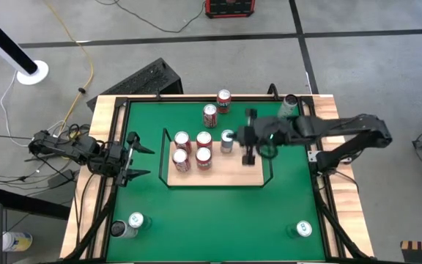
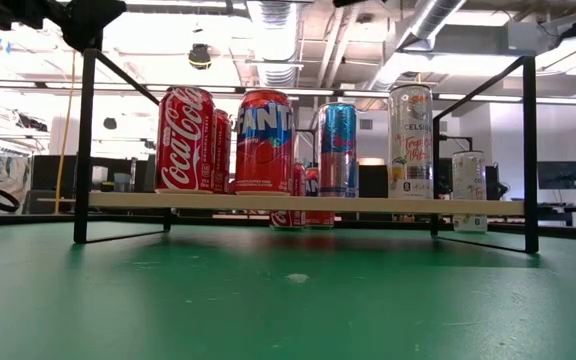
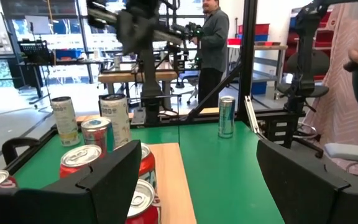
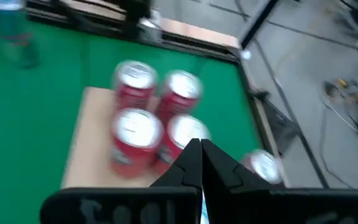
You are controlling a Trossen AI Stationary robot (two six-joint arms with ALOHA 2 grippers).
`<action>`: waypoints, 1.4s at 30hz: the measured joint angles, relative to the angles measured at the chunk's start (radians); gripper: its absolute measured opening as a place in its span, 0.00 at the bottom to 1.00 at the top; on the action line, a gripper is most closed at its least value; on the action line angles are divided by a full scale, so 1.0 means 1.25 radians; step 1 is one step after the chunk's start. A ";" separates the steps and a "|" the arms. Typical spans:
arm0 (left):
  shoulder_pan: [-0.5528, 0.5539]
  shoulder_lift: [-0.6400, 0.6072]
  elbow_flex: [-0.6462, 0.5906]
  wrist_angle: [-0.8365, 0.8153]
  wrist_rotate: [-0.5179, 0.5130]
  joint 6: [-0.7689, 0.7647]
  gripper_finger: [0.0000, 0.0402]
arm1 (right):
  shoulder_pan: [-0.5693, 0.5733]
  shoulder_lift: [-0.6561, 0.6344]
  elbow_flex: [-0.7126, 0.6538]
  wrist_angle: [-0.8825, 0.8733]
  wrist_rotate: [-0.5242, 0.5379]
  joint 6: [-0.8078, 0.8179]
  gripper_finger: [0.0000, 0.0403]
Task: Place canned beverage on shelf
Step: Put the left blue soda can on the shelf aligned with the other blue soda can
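The shelf (image 1: pixel 226 174) is a light-wood board on thin black wire legs, standing mid-table. Four red cans (image 1: pixel 192 149) stand upright on its left half, with a blue-and-silver can (image 1: pixel 228 139) beside them. In the low view a tall white can (image 2: pixel 410 140) also stands on the board (image 2: pixel 298 203), right of the blue can (image 2: pixel 338 150). My right gripper (image 1: pixel 239 138) hangs shut high above the board's right half, holding nothing; its wrist view (image 4: pixel 201 152) looks down on the red cans (image 4: pixel 135 127). My left gripper (image 1: pixel 139 161) waits open at the table's left edge.
Two red cans (image 1: pixel 216 107) stand on the green table behind the shelf. Single cans stand at the far right corner and near right corner (image 1: pixel 302 229), and two at the near left corner. A person (image 3: pixel 213 43) stands in the room beyond the table.
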 joint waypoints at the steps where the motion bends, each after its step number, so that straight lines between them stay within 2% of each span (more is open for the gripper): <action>1: 0.000 0.000 0.000 0.000 0.000 0.000 0.76 | -0.018 -0.011 -0.004 -0.003 -0.001 0.001 0.05; 6: 0.000 0.000 0.000 -0.005 0.000 -0.008 0.76 | -0.106 -0.032 -0.008 -0.005 -0.031 0.023 0.06; 13: 0.000 0.000 0.000 -0.013 -0.005 -0.012 0.76 | -0.175 -0.032 -0.008 -0.050 -0.045 0.001 0.07; 17: 0.000 0.000 0.000 -0.029 -0.005 -0.023 0.76 | -0.220 -0.067 -0.015 -0.079 -0.078 0.008 0.06; 21: 0.000 0.000 0.000 -0.055 -0.006 -0.030 0.76 | -0.265 -0.125 -0.067 -0.041 -0.105 0.052 0.07; 26: 0.000 0.000 0.000 -0.065 -0.021 -0.043 0.76 | -0.265 -0.182 -0.135 -0.041 -0.116 0.098 0.07; 31: 0.000 0.000 0.000 -0.065 -0.022 -0.050 0.76 | -0.193 -0.238 -0.175 -0.053 -0.115 0.154 0.06; 36: 0.000 0.000 0.000 -0.064 -0.022 -0.049 0.76 | -0.030 -0.246 -0.184 -0.030 -0.119 0.223 0.06; 42: 0.000 0.000 0.000 -0.060 -0.022 -0.052 0.76 | 0.172 -0.181 -0.184 0.020 -0.107 0.246 0.06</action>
